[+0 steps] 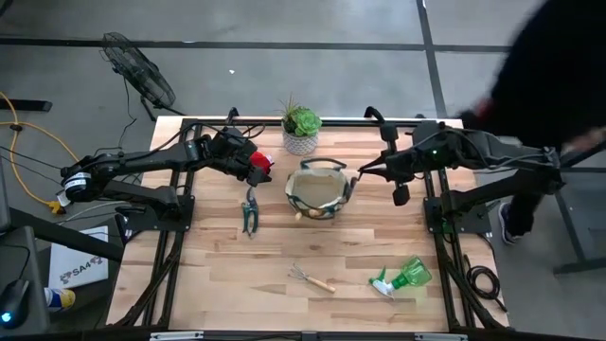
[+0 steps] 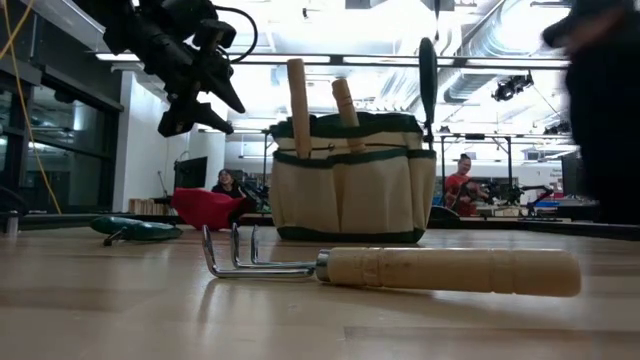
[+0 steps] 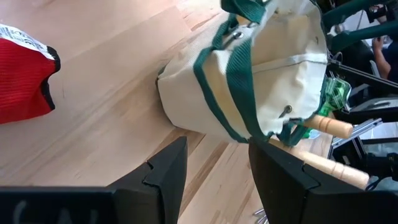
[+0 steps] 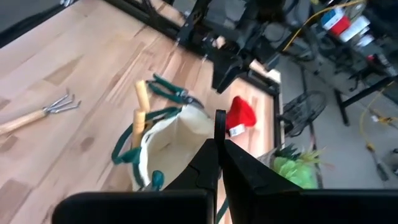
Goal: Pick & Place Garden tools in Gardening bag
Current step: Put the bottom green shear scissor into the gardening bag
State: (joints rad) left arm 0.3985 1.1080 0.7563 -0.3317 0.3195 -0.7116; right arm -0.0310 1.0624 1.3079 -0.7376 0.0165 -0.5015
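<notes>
The left gripper (image 1: 248, 161) hangs above the table in the upper-left middle of the overhead frame, its two dark fingers (image 3: 163, 175) spread apart with nothing between them. Just beside it lies the red glove (image 1: 260, 162), which shows at the left edge of that arm's wrist view. The right gripper (image 1: 365, 172) reaches in from the right of the overhead frame, its tip at the right rim of the gardening bag (image 1: 320, 188); in its own wrist view its fingers (image 4: 219, 134) are pressed together on what looks like one of the bag's dark loop handles, though the grip itself is hard to make out.

The bag stands upright in the upper centre of the table, pale canvas with green trim. Two wooden trowel handles (image 2: 298, 94) rise out of its outer pockets, side by side, their metal ends hidden inside. A white pot holding a green succulent (image 1: 301, 124) sits just behind the bag at the table's far edge.

Outside the bag, a pair of dark pruning shears (image 1: 250, 211) lies left of it. The small hand rake (image 1: 311, 278) rests in the lower centre, well apart from the bag, and the green spray bottle (image 1: 405, 277) lies on its side at lower right. A person (image 1: 559, 85) stands blurred at the upper right edge
</notes>
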